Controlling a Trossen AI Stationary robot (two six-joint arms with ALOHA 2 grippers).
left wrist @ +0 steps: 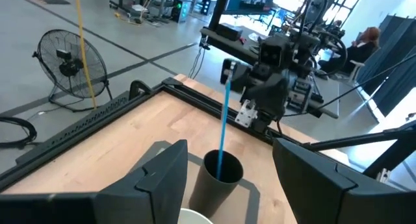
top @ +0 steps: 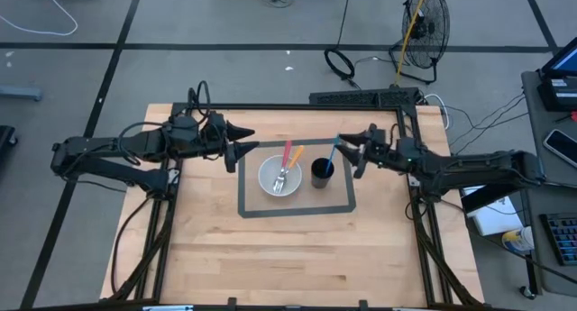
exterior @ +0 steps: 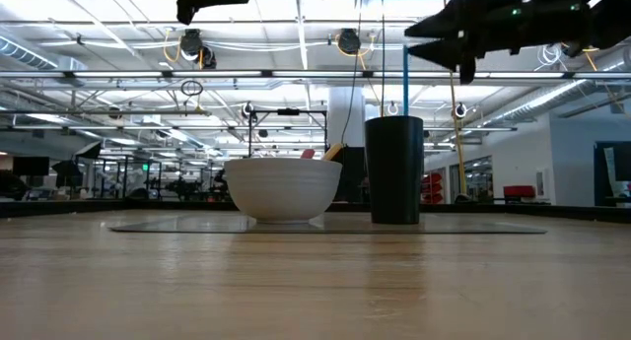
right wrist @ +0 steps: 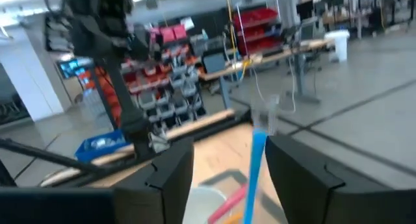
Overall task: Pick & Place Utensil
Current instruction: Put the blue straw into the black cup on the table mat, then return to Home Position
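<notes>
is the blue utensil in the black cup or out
In. The blue utensil stands upright with its lower end inside the black cup.

L [top: 242, 149] & R [top: 353, 154] grippers agape

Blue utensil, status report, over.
Blue utensil standing in black cup, released but not yet clear of right hand. Right hand open around its top; left hand open by white bowl holding two utensils. Nothing blocking.
</notes>
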